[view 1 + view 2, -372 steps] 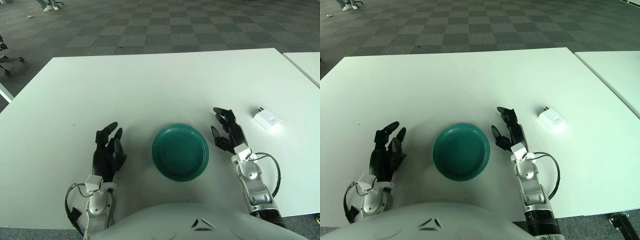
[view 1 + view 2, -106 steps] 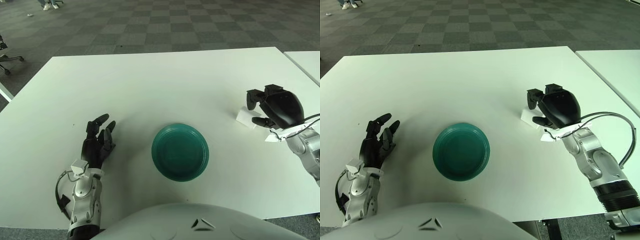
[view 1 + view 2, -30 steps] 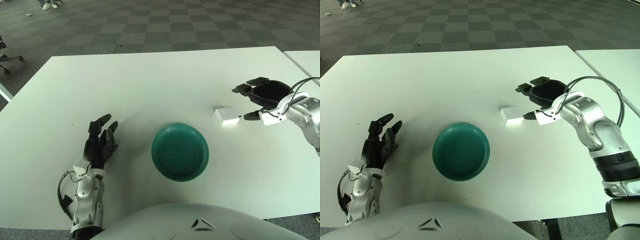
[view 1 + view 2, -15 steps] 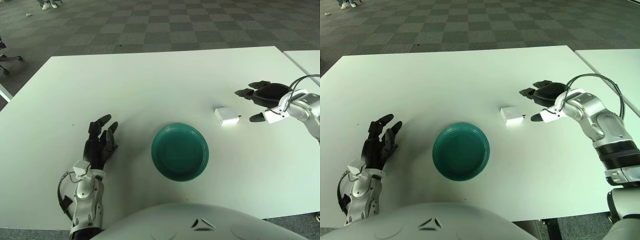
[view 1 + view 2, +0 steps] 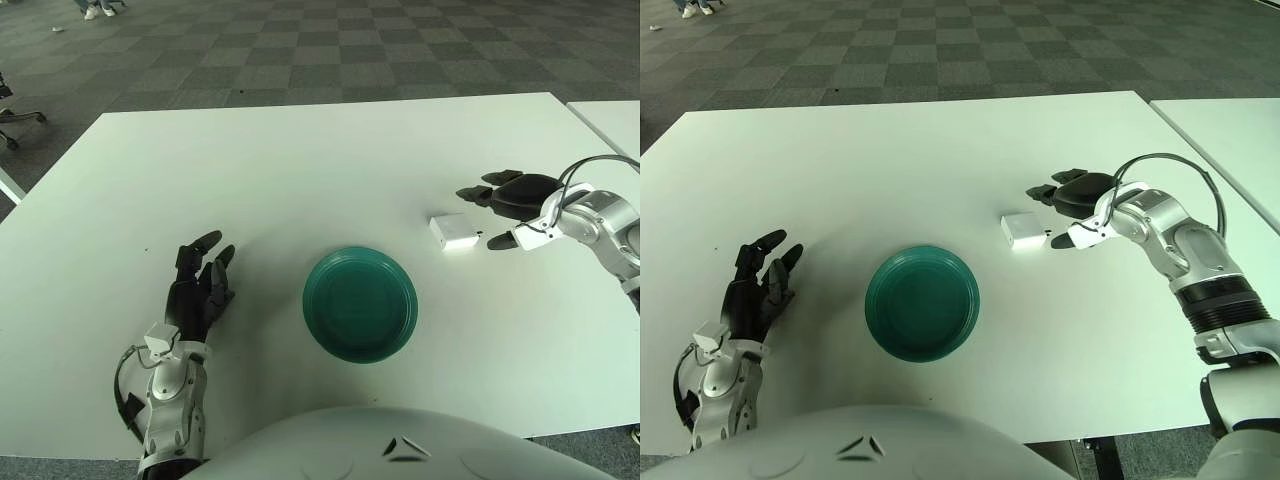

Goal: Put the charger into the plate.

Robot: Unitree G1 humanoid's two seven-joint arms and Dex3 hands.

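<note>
Right robot hand (image 5: 1072, 205) spread wide, empty, just beside charger (image 5: 1023, 231); plate (image 5: 922, 302) well apart

white charger (image 5: 1023, 231), right hand (image 5: 1072, 206) spread beside

The charger (image 5: 454, 231) is a small white block lying flat on the white table, just to the left of the right hand (image 5: 510, 203), whose spread fingers reach toward it with a small gap between the nearest fingertip and the block. The plate (image 5: 360, 304) is a round, dark teal dish with concentric ridges, sitting upright and empty, nearer the robot and further left of that hand, with the charger a short way off its upper right rim and not touching it.
</note>
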